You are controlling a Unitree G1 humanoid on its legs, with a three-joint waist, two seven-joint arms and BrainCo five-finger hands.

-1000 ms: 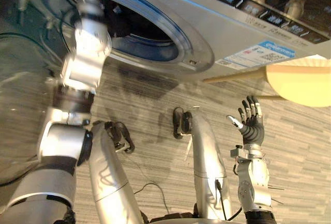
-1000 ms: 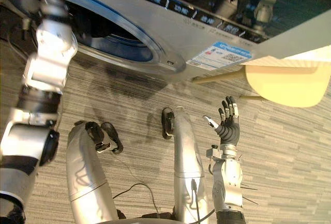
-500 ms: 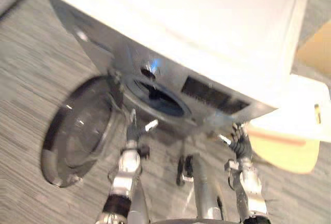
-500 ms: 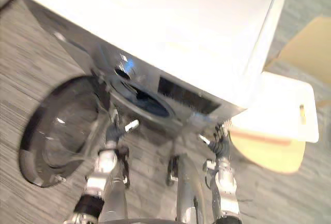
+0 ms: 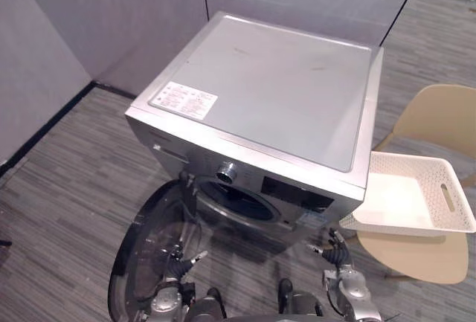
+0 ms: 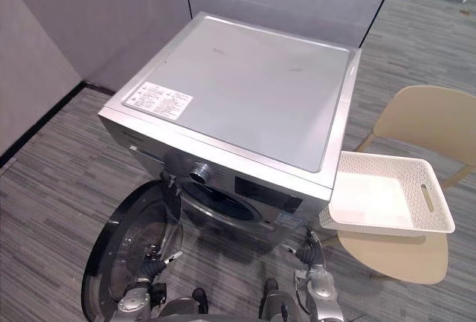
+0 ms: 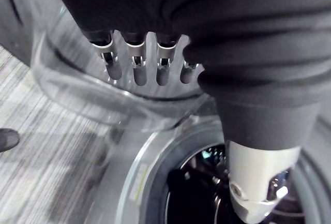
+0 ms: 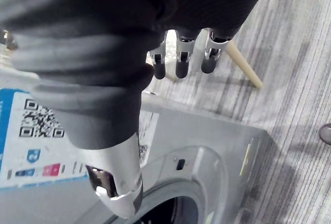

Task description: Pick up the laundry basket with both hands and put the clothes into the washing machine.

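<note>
Left eye view: a silver-grey front-loading washing machine [image 5: 275,106] stands with its round glass door [image 5: 152,251] swung open at the machine's front left. Just beside the machine's right side, a white perforated plastic laundry basket [image 5: 416,227] rests on a beige chair [image 5: 439,117]. The basket looks empty. The left hand [image 5: 181,265] hovers low by the open door, and the right hand [image 5: 334,251] hovers below the machine's front right corner.

Right eye view: the drum opening [image 6: 223,201] is dark, so whether clothes lie inside cannot be told.

Left wrist view: the fingers [image 7: 138,74] hang straight and slightly apart, holding nothing, in front of the door glass.

Right wrist view: the fingers [image 8: 182,64] are straight and apart, holding nothing, near the machine's front panel.

With the basket empty, loading seems finished. Any next move calls for checking the drum and keeping both hands clear of the door.
</note>
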